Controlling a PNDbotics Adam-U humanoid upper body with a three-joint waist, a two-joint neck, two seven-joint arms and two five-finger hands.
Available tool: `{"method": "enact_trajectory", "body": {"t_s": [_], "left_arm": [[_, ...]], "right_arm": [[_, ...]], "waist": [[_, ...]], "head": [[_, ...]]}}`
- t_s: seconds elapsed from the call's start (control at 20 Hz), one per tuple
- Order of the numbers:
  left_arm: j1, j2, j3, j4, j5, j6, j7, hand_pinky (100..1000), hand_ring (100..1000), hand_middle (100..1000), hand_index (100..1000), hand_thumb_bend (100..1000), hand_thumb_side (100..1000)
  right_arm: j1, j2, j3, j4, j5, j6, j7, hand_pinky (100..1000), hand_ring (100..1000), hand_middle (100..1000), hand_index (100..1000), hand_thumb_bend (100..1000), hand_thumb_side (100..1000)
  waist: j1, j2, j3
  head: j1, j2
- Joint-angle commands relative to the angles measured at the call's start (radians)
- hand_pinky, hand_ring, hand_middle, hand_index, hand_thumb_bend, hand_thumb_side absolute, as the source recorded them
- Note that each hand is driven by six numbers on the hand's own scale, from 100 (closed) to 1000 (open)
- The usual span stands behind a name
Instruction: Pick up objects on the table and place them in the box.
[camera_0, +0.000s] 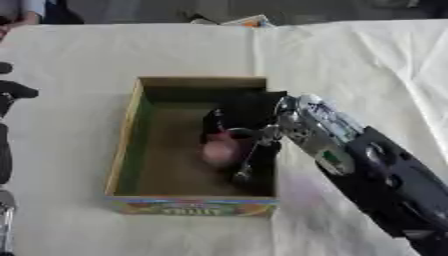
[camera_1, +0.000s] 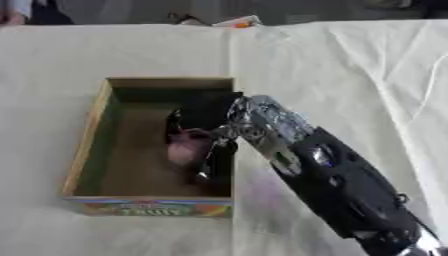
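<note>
An open cardboard box (camera_0: 122, 150) with a colourful printed front stands in the middle of the white-clothed table. My right arm comes in from the lower right and my right hand (camera_0: 241, 117) reaches down inside the box, near its right wall. Its fingers are spread open, letting go of a pinkish round object (camera_0: 217, 151), which is low in the box. The hand hides the object's upper part. My left hand (camera_0: 7, 94) shows only at the left edge of the left eye view, well apart from the box, fingers relaxed and holding nothing.
A white cloth (camera_1: 332, 65) with creases covers the table all round the box. A small colourful flat thing (camera_0: 249, 21) lies at the far edge. The table's far edge runs along the top of both views.
</note>
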Motion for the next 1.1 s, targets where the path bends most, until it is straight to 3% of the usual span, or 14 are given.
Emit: {"method": "enact_trajectory", "body": {"t_s": [0.05,0.35,0.65,0.85,1.1], "left_arm": [[-0.003,0.007,-0.002,-0.011,0.005,0.001,-0.004,558,481,576,717,100,926],[-0.001,0.006,-0.001,-0.010,0.006,0.001,-0.005,558,482,576,717,100,927],[0.001,0.004,0.001,-0.011,0.005,0.000,-0.003,558,483,576,717,100,927],[0.003,0.004,0.005,-0.011,0.003,0.000,0.001,558,483,577,717,100,926],[0.003,0.002,0.010,-0.013,0.001,-0.002,0.007,558,484,577,717,100,925]], "right_arm": [[-0.032,0.003,-0.033,-0.046,0.001,0.004,0.051,693,850,817,855,737,441],[-0.049,-0.004,-0.096,-0.143,-0.058,0.051,0.054,692,842,812,852,807,507],[-0.055,-0.030,-0.202,-0.282,-0.147,0.138,-0.005,687,821,796,856,821,625],[-0.053,-0.087,-0.289,-0.383,-0.210,0.201,-0.065,683,799,778,858,756,734],[-0.010,-0.162,-0.402,-0.500,-0.288,0.278,-0.142,661,771,745,841,611,1000]], "waist": [[0.004,-0.023,-0.001],[0.005,-0.026,-0.004],[0.008,-0.029,-0.010],[0.011,-0.031,-0.017],[0.018,-0.029,-0.029]], "head": [[-0.005,-0.011],[-0.005,-0.012],[0.006,-0.013],[0.019,-0.009],[0.037,-0.002]]}}
